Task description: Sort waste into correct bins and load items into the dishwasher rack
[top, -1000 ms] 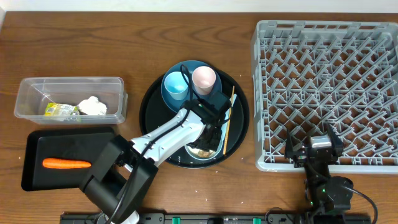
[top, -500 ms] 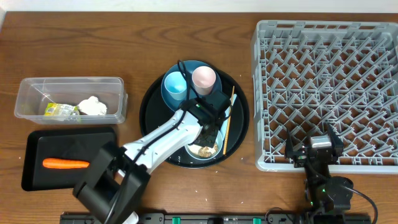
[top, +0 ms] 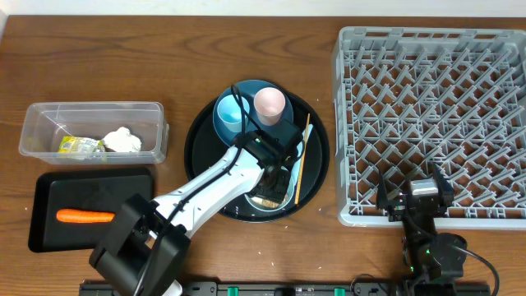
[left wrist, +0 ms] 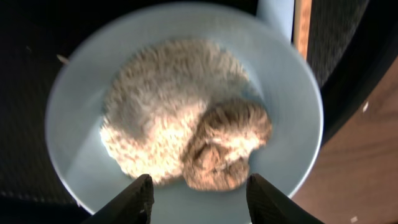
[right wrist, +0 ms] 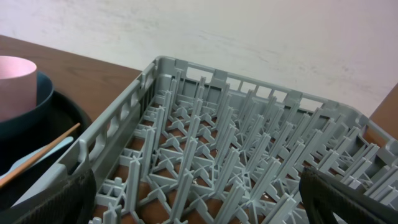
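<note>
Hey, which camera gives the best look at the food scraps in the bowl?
Left wrist: it looks straight down on the food scraps in the bowl. Overhead, the left gripper covers most of them. Right wrist shows none.

It looks like a robotics lab setup: a wooden desk [top: 99, 57] against a plain white wall [right wrist: 261, 37], with robot arms [top: 205, 185] mounted at its edge and a grey dishwasher rack [top: 427, 107] set out on top.

No word, brand, number or sign can be read in any view, and any print on the yellow-green crinkled wrapper [top: 80, 146] in the clear tub [top: 49, 115] is too small to make out.
</note>
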`<state>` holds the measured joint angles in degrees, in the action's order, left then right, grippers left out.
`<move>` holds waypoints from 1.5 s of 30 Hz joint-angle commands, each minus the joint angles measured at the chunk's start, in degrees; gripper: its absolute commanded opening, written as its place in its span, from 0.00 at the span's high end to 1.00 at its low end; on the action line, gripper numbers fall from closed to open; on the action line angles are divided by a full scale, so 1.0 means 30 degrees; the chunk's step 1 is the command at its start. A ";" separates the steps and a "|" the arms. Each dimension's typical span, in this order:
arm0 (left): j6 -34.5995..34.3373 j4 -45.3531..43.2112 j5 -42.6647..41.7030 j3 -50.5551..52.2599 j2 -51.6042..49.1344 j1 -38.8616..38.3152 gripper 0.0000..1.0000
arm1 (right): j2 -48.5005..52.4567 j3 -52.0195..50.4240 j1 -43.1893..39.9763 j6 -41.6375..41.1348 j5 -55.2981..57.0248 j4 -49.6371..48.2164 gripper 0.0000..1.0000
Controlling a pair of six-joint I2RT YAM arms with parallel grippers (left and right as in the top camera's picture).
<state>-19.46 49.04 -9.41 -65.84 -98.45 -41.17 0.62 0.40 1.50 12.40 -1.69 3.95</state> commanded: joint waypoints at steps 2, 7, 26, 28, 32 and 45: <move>-0.0262 0.0270 -0.0721 -0.0007 0.0350 -0.0401 0.50 | -0.0080 -0.0029 -0.0117 0.0102 0.0051 0.0066 0.01; -0.0255 -0.0109 -0.0714 0.0481 0.0211 -0.1071 0.50 | -0.0080 -0.0029 -0.0117 0.0102 0.0051 0.0066 0.01; -0.0612 -0.0656 0.0984 0.0554 -0.0066 -0.1093 0.50 | -0.0080 -0.0029 -0.0117 0.0102 0.0051 0.0066 0.01; -0.0619 -0.0503 0.0925 0.0561 -0.0073 -0.1093 0.50 | -0.0080 -0.0029 -0.0117 0.0102 0.0051 0.0066 0.01; -0.0947 -0.0495 0.0933 0.0729 -0.0095 -0.1093 0.50 | -0.0080 -0.0029 -0.0117 0.0102 0.0051 0.0066 0.01; -0.2062 -0.1545 0.0758 0.1807 -0.0117 -0.1107 0.50 | -0.0080 -0.0029 -0.0117 0.0102 0.0051 0.0066 0.01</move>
<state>-24.38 44.45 -7.31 -60.84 -98.48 -44.64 0.62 0.40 1.50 12.40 -1.69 3.95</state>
